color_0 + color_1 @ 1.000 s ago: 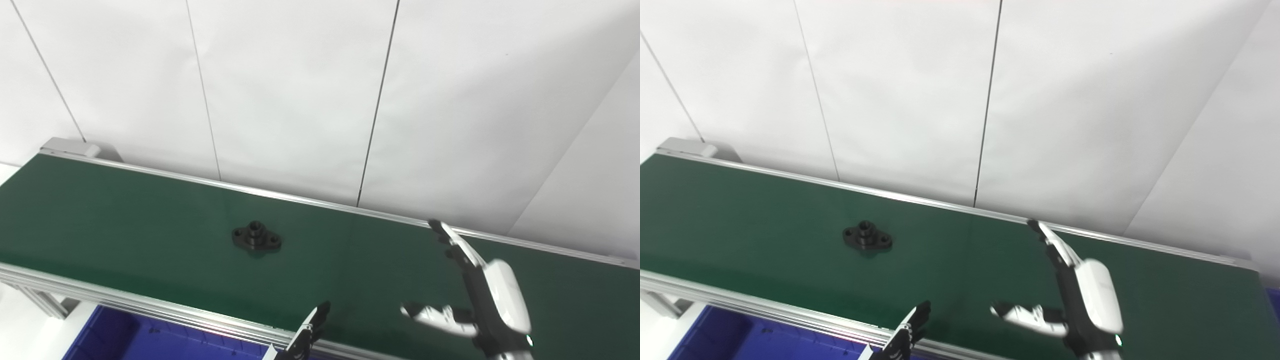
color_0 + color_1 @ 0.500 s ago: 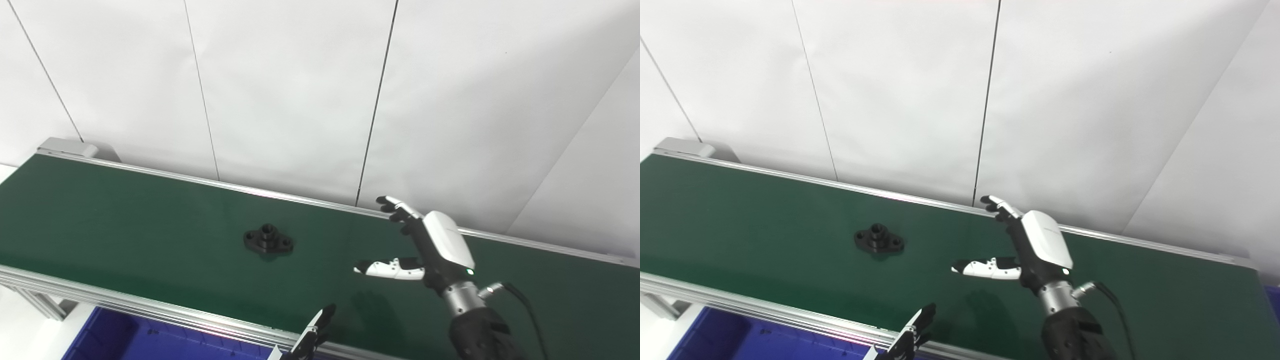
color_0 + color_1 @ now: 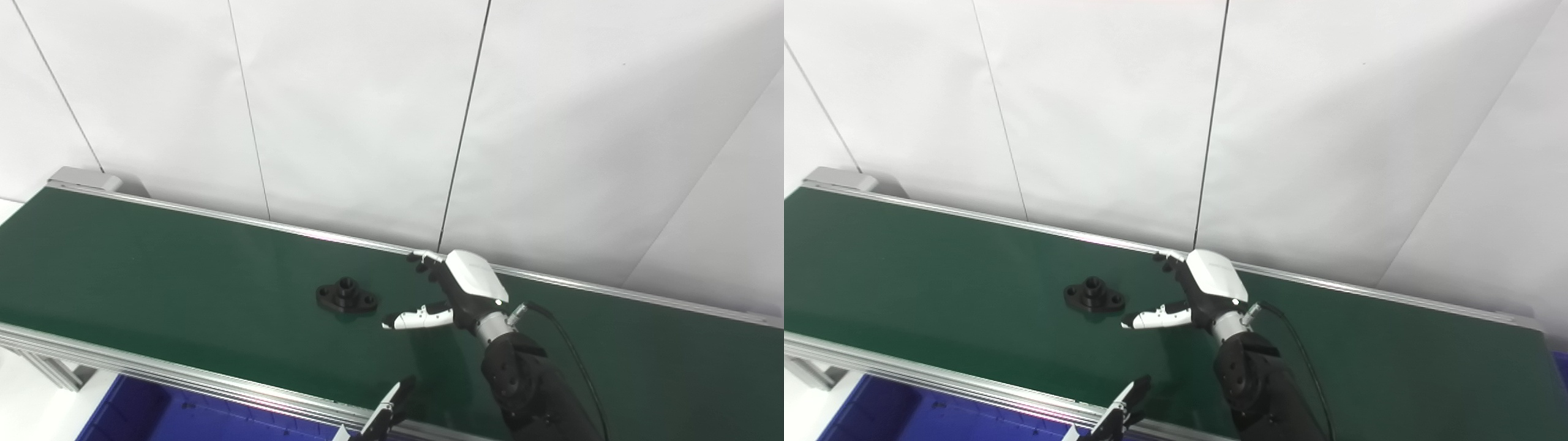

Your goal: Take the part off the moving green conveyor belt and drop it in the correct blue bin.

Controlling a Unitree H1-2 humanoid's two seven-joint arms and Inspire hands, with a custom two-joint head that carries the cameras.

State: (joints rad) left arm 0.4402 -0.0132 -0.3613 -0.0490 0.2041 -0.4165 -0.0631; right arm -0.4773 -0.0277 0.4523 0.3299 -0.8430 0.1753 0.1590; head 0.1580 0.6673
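Note:
A small black flanged part [image 3: 346,296] with a raised hub lies on the green conveyor belt [image 3: 153,269], about mid-belt. It also shows in the right eye view [image 3: 1094,296]. My right hand [image 3: 450,293] is open over the belt just right of the part, thumb stretched toward it, a short gap between them. Only the fingertips of my left hand [image 3: 389,410] show at the bottom edge, over the belt's near rail; I cannot tell if it is open or shut.
A blue bin [image 3: 159,413] sits below the belt's near rail at the bottom left. Aluminium rails [image 3: 184,380] edge the belt front and back. A white panelled wall [image 3: 367,122] stands right behind the belt.
My right hand has moved left and away from me across the belt, toward the part. The part has drifted right along the belt. My left hand has barely moved.

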